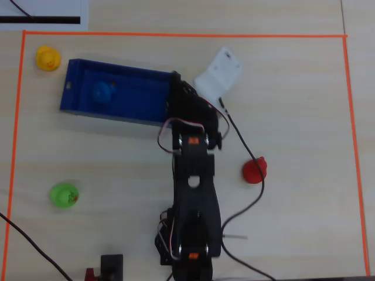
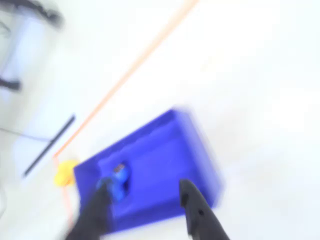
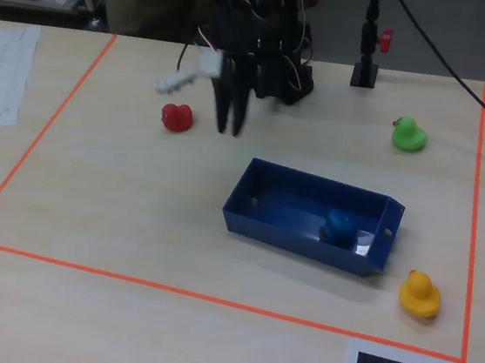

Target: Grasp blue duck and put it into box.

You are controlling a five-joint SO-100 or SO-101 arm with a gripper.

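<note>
The blue duck (image 1: 102, 92) lies inside the dark-blue box (image 1: 140, 96), near its left end in the overhead view. In the fixed view the blue duck (image 3: 342, 223) sits near the right end of the box (image 3: 289, 239). My gripper (image 3: 231, 132) hangs above the table beyond the box's other end, open and empty, clear of the box. In the blurred wrist view my gripper (image 2: 144, 186) has its two dark fingers spread, with the box (image 2: 165, 155) and the blue duck (image 2: 118, 179) behind them.
A red duck (image 1: 255, 170), a green duck (image 1: 63, 195) and a yellow duck (image 1: 47, 58) stand on the table inside the orange tape border (image 1: 176, 35). A white part (image 1: 220, 73) sticks out from the wrist. Cables and a black stand (image 1: 111, 266) lie near the arm's base.
</note>
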